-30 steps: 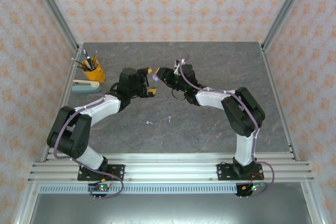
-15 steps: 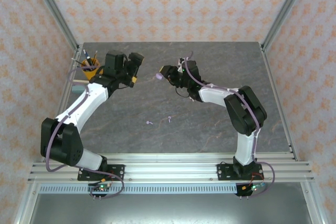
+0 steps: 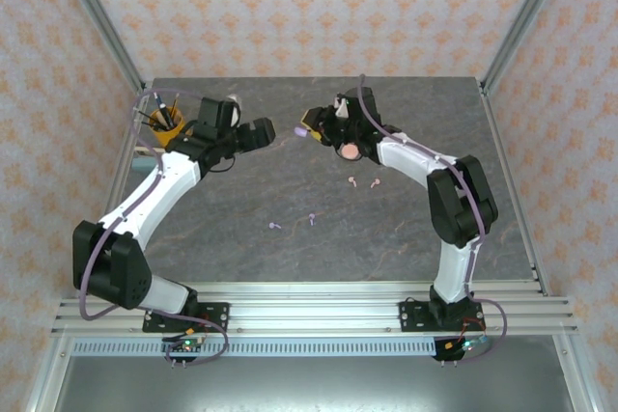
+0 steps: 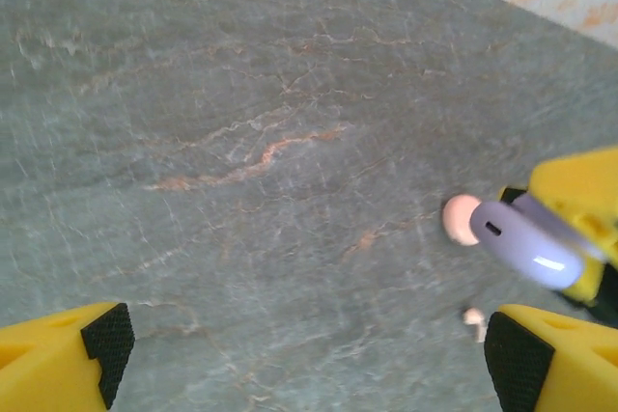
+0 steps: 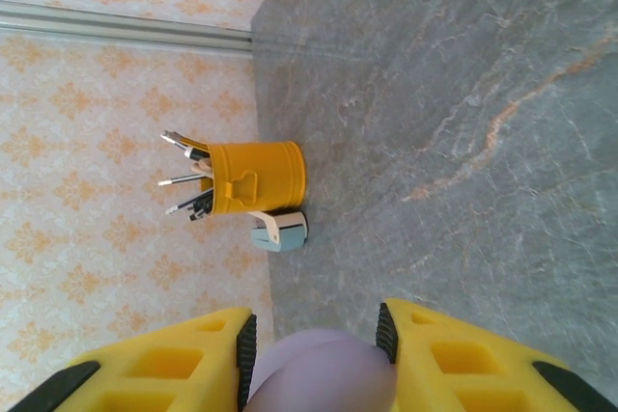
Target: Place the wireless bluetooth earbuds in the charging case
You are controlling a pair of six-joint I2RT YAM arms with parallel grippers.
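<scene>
Top external view, reading rightward from the yellow pen cup (image 3: 169, 126): the left hand (image 3: 256, 132) hovers just right of the cup, fingers wide apart and empty, its arm stretched far over the bench (image 3: 415, 103). Further right, two lilac earbuds (image 3: 274, 226) lie loose on the bench. Beyond them the right hand (image 3: 311, 128), wrist turned back toward the cup, is clamped on the lilac case (image 5: 323, 373). Farthest from the cup lie two pink earbuds (image 3: 353, 181). No bud looks seated yet. Next, the case likely stays up in the right hand while the left comes in to work on it.
</scene>
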